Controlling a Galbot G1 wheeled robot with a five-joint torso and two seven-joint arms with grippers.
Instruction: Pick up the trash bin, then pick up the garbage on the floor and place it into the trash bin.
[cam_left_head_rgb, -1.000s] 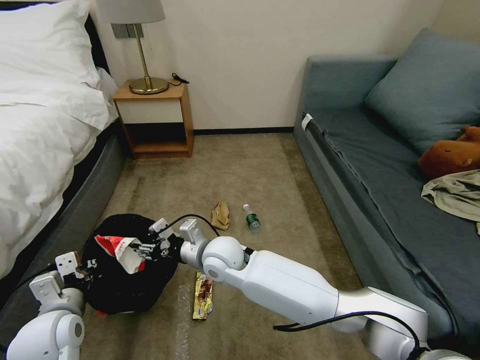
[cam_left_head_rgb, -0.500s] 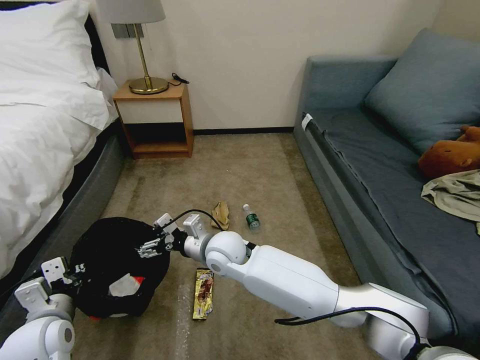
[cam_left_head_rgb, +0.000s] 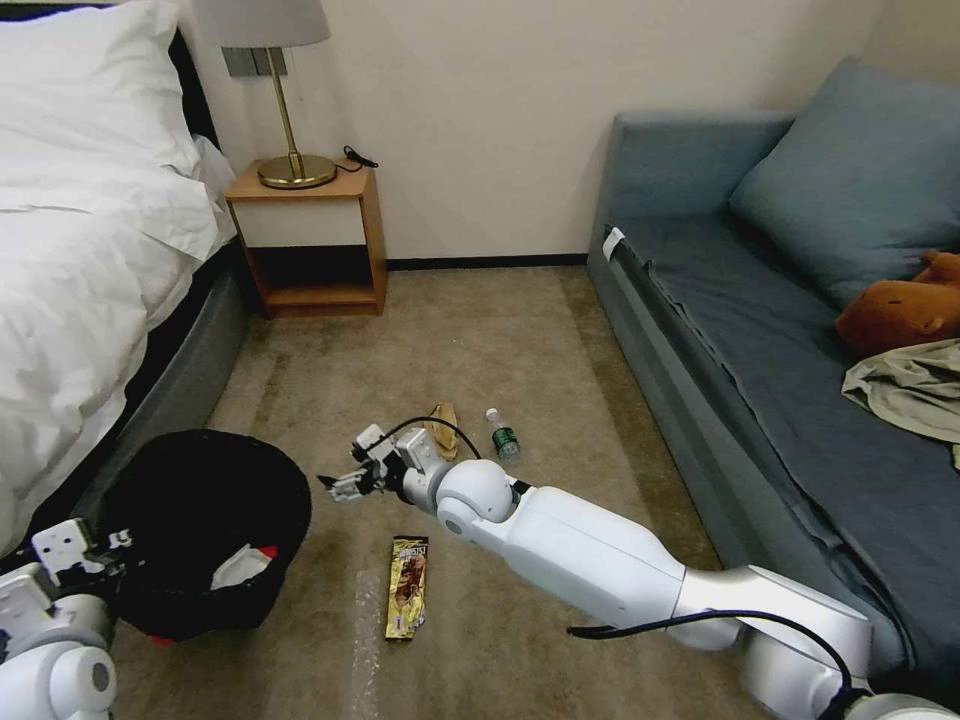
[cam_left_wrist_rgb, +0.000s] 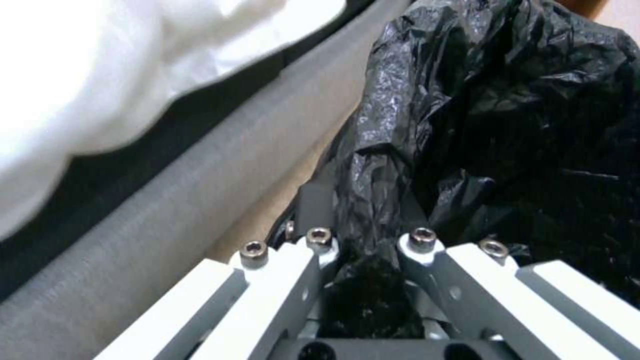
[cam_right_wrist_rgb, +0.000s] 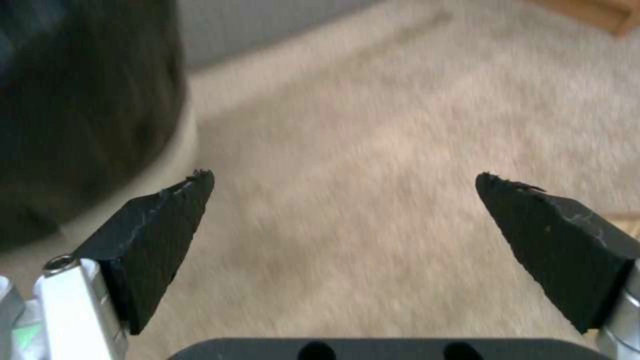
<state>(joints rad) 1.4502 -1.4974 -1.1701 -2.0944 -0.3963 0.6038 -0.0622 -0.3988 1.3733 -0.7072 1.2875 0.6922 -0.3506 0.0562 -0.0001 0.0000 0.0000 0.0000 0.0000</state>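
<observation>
my left gripper (cam_left_wrist_rgb: 363, 250) pinches the crinkly black-bagged round trash bin (cam_left_head_rgb: 200, 520) by its rim. my right gripper (cam_left_head_rgb: 340, 486) hangs wide open and empty just right of it, above the beige carpet (cam_left_head_rgb: 500, 340).

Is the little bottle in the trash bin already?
No, the bottle lies on the carpet next to the crumpled paper, well away from the trash bin.

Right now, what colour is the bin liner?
Black, crinkly and glossy; the bin liner shows best in the left wrist view.
</observation>
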